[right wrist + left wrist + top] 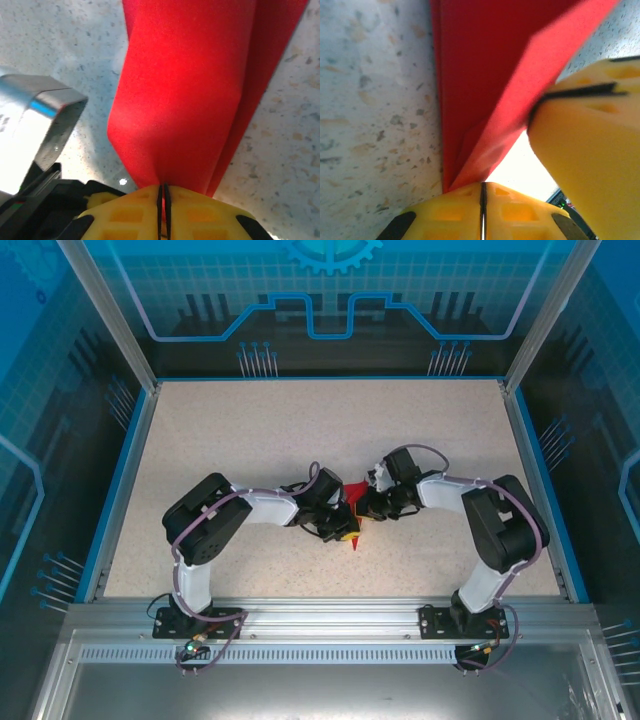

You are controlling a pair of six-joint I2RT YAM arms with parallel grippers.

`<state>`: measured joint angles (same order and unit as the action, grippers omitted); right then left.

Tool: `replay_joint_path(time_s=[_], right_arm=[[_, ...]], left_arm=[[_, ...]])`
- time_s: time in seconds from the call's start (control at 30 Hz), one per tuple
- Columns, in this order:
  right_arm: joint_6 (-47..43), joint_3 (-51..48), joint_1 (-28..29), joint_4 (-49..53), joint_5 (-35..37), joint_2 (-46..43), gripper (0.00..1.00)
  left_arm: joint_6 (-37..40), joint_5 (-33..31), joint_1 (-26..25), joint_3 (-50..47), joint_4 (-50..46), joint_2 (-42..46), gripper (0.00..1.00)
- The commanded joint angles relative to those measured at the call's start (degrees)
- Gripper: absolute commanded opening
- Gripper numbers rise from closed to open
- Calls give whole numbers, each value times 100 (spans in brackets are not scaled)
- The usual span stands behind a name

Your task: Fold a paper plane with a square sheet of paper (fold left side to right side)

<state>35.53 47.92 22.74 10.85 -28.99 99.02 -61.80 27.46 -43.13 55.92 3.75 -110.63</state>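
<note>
Where the red paper sits: the red paper is in the middle of the table, caught between the two wrists. It is already folded into a narrow shape, with a pointed end showing toward the near edge.
How it lies: the layers stand up off the table and are not pressed flat. One flap slopes upward in the left wrist view.
Left fingers: the left fingers are pressed together to a thin slit. The paper's lower end runs in at their tips, so it looks pinched there.
Right fingers: the right fingers are closed to a hairline with red paper coming straight out of the seam. The pinch is firm, and the sheet bulges above it.
Why two holds: one pinch probably anchors the crease end while the other carries the loose side across. Thin paper would slide or twist with only one grip.
Spacing: the two pairs of fingers are close together, with a right finger just beside the raised flap.
Step in hand: most likely bringing the left side over onto the right.
Risk: pulling the two grips apart could tear or skew the fold.
</note>
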Motion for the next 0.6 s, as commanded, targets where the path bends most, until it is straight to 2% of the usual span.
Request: replay_joint_path(time_s=[0.0, 0.57], right_arm=[[-117, 213, 55, -59, -34, 221, 12], [-576, 792, -33, 337, 516, 815, 12]], left_arm=[[-46, -162, -209, -143, -878, -354, 10], [-1, -181, -208, -147, -971, -327, 10]])
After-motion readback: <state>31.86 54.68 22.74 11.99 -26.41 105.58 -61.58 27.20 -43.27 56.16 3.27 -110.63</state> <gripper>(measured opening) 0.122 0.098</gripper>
